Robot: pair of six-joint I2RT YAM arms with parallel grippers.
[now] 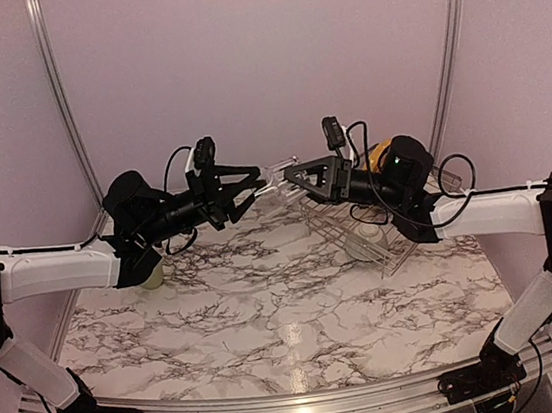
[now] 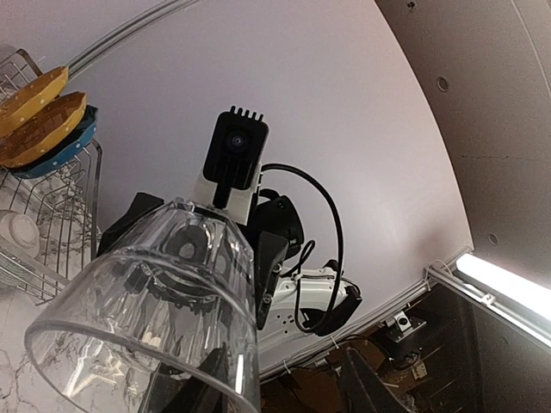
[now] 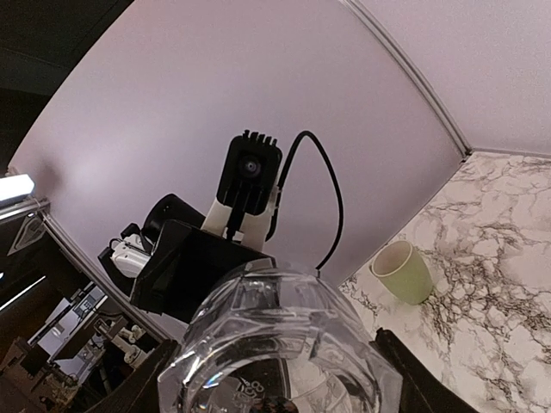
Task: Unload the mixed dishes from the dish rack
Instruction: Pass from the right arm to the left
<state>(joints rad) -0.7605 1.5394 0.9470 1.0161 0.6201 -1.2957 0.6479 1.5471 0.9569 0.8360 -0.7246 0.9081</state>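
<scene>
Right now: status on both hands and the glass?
Right hand shut on clear drinking glass, mid-air. Left hand open at its rim. Silver wire dish rack holds yellow-orange dotted plates. Nothing in the way.

No text, label, brand or number can be read in any view. The nearest thing to lettering is a small raised mark on the base of the glass [image 3: 275, 340], seen in the right wrist view. It looks like a few characters, but it is too blurred and warped by the glass to make out.
</scene>
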